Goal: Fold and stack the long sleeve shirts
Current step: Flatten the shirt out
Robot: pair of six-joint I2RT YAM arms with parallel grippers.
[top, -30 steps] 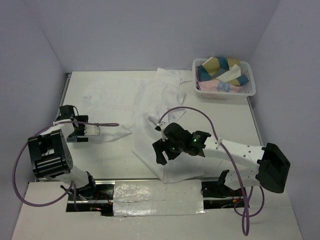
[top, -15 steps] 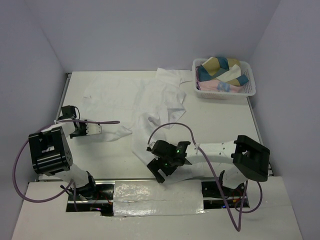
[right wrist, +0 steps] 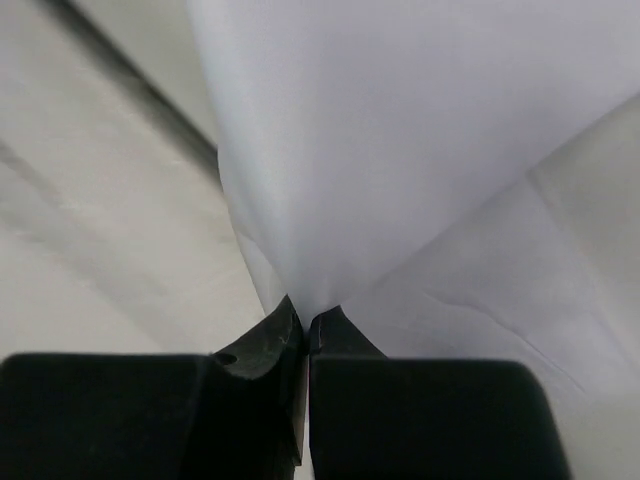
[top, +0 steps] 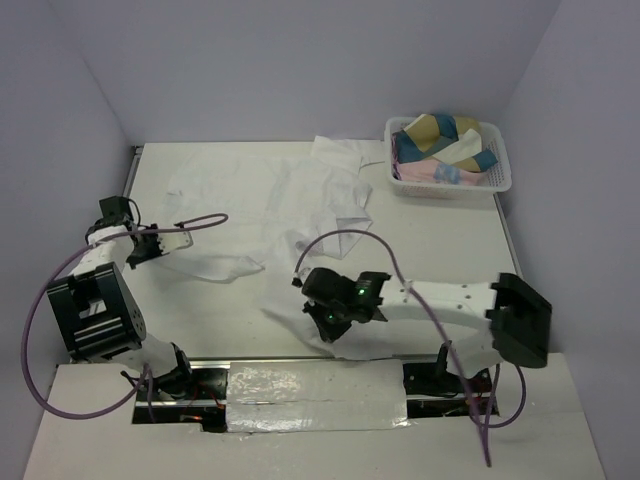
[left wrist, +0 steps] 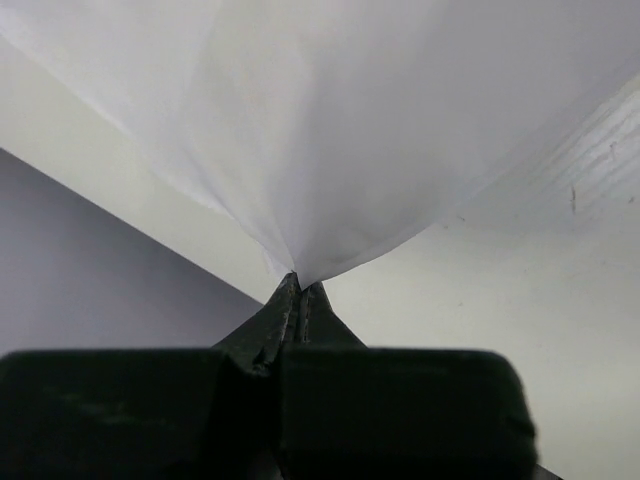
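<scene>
As the left gripper (left wrist: 298, 289) and right gripper (right wrist: 306, 318) each pinch a fold of the long sleeve shirt (top: 300, 195), sprawled rumpled across the table (top: 450, 250), uneven pulling could likely slip the thin cloth free or twist it.

Looks like a robotics lab cell to me: bare pale walls (top: 300, 70) boxing in my white table (top: 450, 245), crinkly foil sheet (top: 315, 385) along the near-edge mount.
</scene>
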